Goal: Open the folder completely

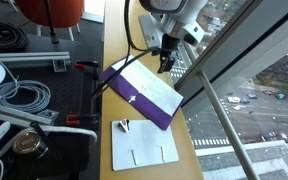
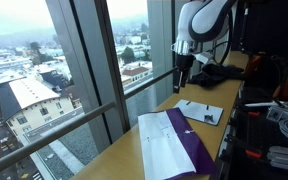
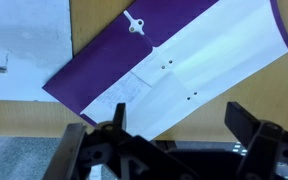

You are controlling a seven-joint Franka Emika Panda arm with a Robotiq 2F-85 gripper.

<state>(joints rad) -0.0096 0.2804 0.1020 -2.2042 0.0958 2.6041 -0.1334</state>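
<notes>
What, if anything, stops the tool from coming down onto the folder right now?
Probably nothing, so yes: the open tool hangs above the folder with clear air between, and the white board lies off to one side.

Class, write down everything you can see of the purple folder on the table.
The folder is thin, flat and purple, like card. A pale whitish flap covers much of its top, with small dark dots in the wrist view; a small white fastener sits on the purple part. It lies flat on the wooden table, askew, beside a white board. The open hand hangs above it, apparently not touching.
</notes>
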